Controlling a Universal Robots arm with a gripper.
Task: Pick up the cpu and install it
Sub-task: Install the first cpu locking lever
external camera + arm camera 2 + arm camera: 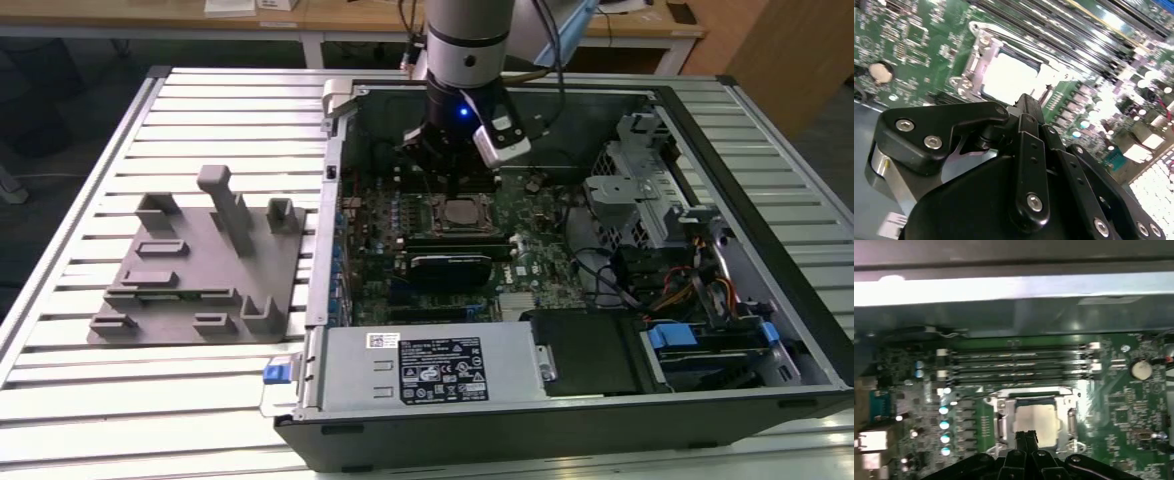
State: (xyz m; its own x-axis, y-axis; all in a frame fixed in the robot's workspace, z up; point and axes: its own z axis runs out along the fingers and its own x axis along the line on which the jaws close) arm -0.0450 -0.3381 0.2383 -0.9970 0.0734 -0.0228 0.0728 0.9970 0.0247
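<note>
My end effector is pinched shut, empty, just above the cpu lying in the motherboard socket; I'd press only straight down, no sideways drag.

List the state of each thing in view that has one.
cpu: lying flat in the motherboard socket, not held.
claw: shut, holding nothing, poised over the cpu.
computer case: lying on its side, panel off, inside exposed.
</note>
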